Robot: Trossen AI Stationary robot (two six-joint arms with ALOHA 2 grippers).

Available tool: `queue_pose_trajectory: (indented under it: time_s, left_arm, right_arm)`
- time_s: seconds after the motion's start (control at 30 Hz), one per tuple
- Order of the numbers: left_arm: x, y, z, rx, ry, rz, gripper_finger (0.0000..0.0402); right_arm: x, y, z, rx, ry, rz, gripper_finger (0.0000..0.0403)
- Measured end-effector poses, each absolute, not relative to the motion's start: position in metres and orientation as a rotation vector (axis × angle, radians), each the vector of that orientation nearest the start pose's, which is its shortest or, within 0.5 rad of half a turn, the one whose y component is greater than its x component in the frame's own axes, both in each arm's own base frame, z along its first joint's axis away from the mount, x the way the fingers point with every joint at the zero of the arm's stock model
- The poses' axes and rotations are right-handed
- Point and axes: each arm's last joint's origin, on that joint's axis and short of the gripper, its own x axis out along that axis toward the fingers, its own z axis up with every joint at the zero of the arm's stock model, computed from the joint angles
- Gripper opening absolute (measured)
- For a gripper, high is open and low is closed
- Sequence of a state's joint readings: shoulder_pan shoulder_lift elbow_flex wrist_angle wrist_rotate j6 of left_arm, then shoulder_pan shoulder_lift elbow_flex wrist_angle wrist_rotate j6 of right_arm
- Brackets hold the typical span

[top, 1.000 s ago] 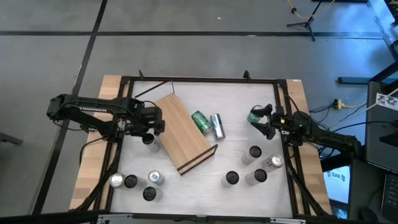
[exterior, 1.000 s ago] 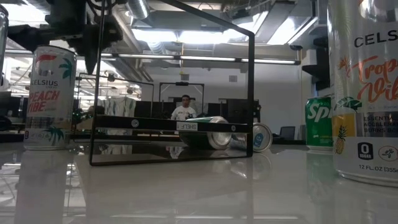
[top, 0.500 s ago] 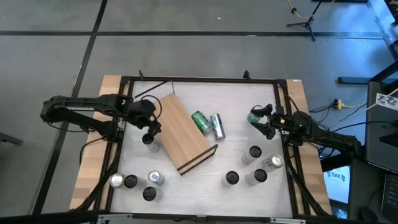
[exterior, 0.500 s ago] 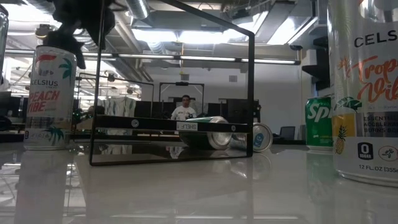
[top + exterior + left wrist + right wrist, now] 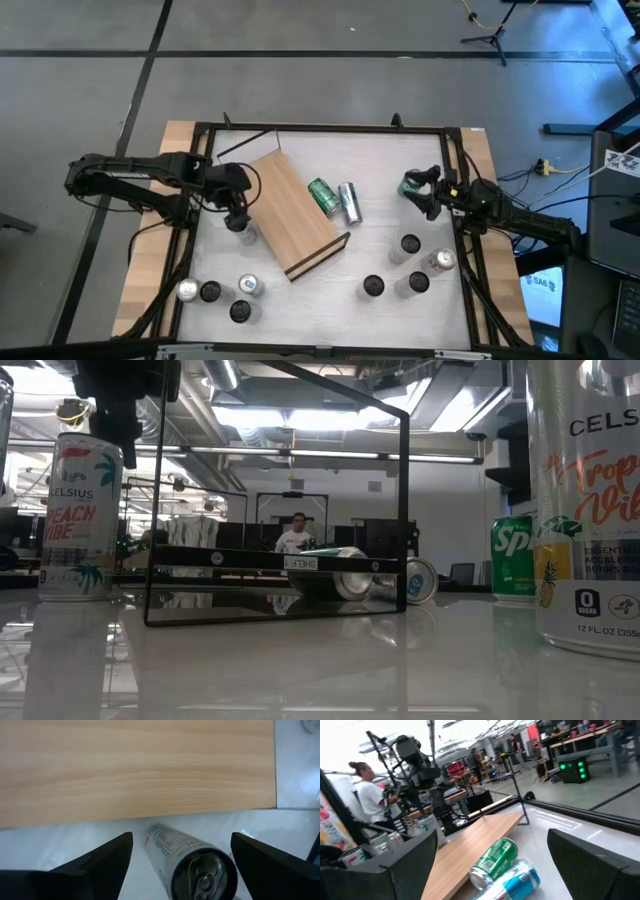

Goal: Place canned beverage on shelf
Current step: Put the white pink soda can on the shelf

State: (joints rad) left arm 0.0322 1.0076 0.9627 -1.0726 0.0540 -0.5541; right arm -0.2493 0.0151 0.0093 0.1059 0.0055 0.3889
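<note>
White and glossy, the tabletop (image 5: 380,215) is sitting inside a dark frame, with grey floor around it and an office with ceiling lights showing beyond in the low view. Lying flat and angled across the middle-left is the shelf (image 5: 292,213), its light-wood board facing up and a dark lip at its near end.

Hanging just beside the shelf's left edge is the left end effector (image 5: 237,213), its fingers (image 5: 95,865) standing wide apart on either side of an upright white can (image 5: 192,865), not touching it in the left wrist view; the same can is showing as the Celsius can at the left of the low view.

Hovering at the table's right edge, the right end effector (image 5: 424,192) is also spread wide, high above a green can (image 5: 411,186) with nothing between its fingers. A green can lying on its side (image 5: 322,195) and a silver-blue one (image 5: 349,202) are resting just off the shelf's right edge. More upright cans are standing in clusters at the near left (image 5: 243,287) and near right (image 5: 410,245). A person (image 5: 296,534) is sitting far behind.
</note>
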Motion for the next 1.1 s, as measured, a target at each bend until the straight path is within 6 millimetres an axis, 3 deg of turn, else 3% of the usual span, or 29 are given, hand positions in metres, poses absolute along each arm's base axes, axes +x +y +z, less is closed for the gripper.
queue_pose_trajectory:
  time_s: [0.23, 0.6, 1.1]
  left_arm:
    - [0.169, 0.004, 0.289, -0.466, 1.101, 0.240, 0.0325]
    - [0.161, -0.004, 0.294, -0.488, 1.100, 0.141, 0.0325]
    - [0.150, -0.009, 0.298, -0.531, 1.093, 0.160, 0.0325]
  right_arm:
    - [0.094, -0.025, 0.176, 0.375, -0.151, -0.245, 0.0372]
    - [0.094, -0.025, 0.176, 0.407, -0.153, -0.244, 0.0372]
    - [0.094, -0.025, 0.176, 0.408, -0.154, -0.246, 0.0372]
